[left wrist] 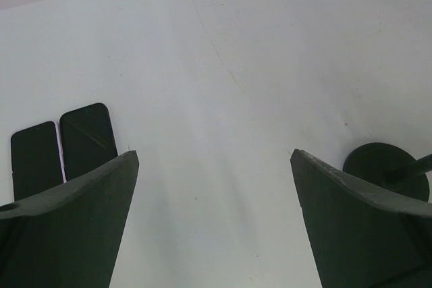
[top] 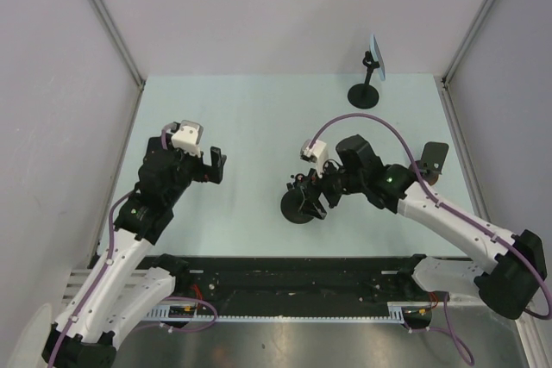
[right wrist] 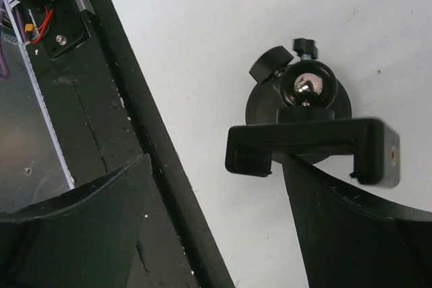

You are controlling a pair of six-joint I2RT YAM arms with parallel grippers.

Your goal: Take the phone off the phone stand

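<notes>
The light blue phone (top: 376, 54) sits on top of the phone stand (top: 366, 94) in the upper right of the overhead view, at the far side of the table (top: 250, 118). It is well apart from both arms.

The right gripper (top: 310, 199) is in the middle of the frame at a second stand (top: 297, 209) with a round black base. Its jaws are spread and grasp nothing. In the right wrist view, that stand's black clamp (right wrist: 310, 143) lies between the fingers, close to the right-hand one, below a shiny ball joint (right wrist: 307, 85).

The left gripper (top: 217, 167), at centre left, is spread wide over bare table. Two dark phones (left wrist: 86, 141) lie side by side at the left of its wrist view.
</notes>
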